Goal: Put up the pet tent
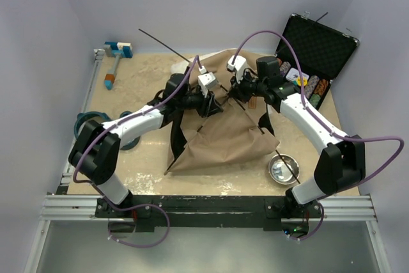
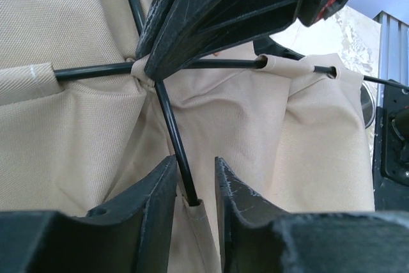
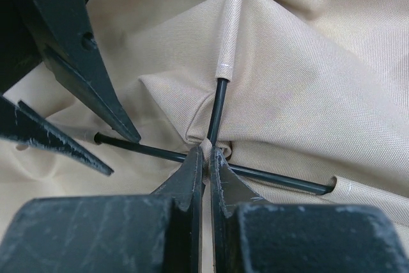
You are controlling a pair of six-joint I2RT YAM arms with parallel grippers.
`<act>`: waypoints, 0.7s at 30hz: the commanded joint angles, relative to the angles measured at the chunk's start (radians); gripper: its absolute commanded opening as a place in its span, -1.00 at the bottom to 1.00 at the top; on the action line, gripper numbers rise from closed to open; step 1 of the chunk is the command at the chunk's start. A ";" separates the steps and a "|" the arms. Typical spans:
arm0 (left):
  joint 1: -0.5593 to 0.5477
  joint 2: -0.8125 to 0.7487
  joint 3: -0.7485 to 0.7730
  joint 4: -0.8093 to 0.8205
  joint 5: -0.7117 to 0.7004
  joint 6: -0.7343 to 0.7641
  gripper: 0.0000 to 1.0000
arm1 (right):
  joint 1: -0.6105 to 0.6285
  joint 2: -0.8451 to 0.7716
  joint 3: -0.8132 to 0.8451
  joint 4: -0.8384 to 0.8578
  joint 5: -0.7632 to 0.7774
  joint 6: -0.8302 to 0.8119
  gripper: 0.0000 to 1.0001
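- Mostly seeing a slumped pet tent [image 1: 220, 142] mid-surface, just past a steel bowl [image 1: 282, 167].
- Looks light and floppy, with thin springy poles [image 2: 169, 126]; best gripped at the crossing.
- Got left claw [image 2: 196, 164] parted around one pole, right claw [image 3: 206, 153] pinched together on the tent at that crossing.
- Can't read any writing, even on the far case [image 1: 316, 46].

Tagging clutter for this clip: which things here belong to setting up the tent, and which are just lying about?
In the job: pet tent, its crossed poles, left gripper, right gripper.
Lying about: open black case, metal bowl, blue-and-white tool.
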 commanded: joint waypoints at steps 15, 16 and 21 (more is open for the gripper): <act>-0.031 0.012 -0.041 0.017 0.012 0.011 -1.00 | -0.031 -0.025 0.051 0.091 0.071 -0.012 -1.00; -0.029 0.003 -0.063 0.008 0.015 0.017 -1.00 | -0.039 -0.022 0.062 0.090 0.077 -0.018 -1.00; -0.018 -0.046 -0.149 0.006 0.018 0.004 -1.00 | -0.090 0.010 0.103 0.094 0.091 -0.032 -1.00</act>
